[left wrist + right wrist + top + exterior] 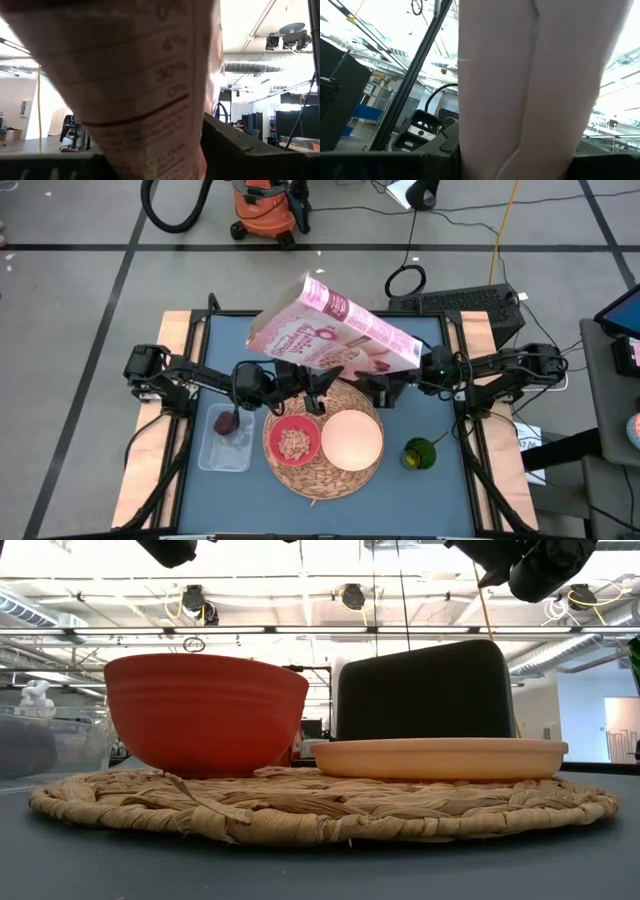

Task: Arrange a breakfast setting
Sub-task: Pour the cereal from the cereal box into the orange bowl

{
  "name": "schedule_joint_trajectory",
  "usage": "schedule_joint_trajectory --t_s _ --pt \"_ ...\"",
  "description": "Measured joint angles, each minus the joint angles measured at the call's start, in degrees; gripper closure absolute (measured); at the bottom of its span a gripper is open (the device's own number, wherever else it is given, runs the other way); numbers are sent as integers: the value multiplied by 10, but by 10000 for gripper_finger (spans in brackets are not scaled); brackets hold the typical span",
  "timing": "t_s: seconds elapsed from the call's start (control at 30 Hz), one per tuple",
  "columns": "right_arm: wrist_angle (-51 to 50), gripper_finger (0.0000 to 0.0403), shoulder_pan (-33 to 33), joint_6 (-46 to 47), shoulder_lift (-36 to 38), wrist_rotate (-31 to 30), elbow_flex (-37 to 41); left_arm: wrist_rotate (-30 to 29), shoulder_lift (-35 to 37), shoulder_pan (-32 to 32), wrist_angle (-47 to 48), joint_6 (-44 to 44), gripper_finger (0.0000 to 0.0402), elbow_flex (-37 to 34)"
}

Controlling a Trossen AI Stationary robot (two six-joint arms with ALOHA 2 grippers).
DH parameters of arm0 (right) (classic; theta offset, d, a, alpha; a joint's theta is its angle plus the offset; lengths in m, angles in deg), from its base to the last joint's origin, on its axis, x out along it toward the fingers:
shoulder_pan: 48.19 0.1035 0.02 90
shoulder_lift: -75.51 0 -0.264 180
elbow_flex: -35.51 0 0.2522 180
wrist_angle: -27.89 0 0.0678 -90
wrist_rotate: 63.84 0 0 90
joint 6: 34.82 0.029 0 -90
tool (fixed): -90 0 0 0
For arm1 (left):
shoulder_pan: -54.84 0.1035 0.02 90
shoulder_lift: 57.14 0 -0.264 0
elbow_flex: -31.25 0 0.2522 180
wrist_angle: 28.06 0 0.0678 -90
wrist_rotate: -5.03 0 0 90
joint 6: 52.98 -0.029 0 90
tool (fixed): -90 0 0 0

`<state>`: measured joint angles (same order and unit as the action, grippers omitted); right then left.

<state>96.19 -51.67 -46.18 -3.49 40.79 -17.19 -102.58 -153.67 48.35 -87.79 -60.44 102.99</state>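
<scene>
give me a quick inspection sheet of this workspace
surface: dark blue table, no spills seen
job's things: round woven straw mat holding red bowl of cereal and cream round plate, bare
clutter: clear plastic tub with dark red fruit; green object
grippers: left gripper and right gripper both at pink cereal box, tilted over the mat
cables: black cables on the floor behind the table
surroundings: orange vacuum

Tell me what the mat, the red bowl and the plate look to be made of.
The mat looks like braided straw or raffia: coarse, twisted tan strands, dry and matte. The red bowl seems glazed ceramic or moulded plastic, smooth with faint horizontal ridges and a soft sheen; I cannot tell which. The plate looks matte cream ceramic or melamine, with an even, unpatterned rim.
</scene>
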Motion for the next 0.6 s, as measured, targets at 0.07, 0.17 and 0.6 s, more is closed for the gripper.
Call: schedule_joint_trajectory --t_s 0.07,0.17,0.6 --pt "0 250 0 0 0 0 0 0 0 0 0 0 242 0" --pt "0 250 0 0 0 0 0 0 0 0 0 0 245 0" --pt "-3 250 1 4 0 -23 0 -5 0 1 -1 3 262 0"
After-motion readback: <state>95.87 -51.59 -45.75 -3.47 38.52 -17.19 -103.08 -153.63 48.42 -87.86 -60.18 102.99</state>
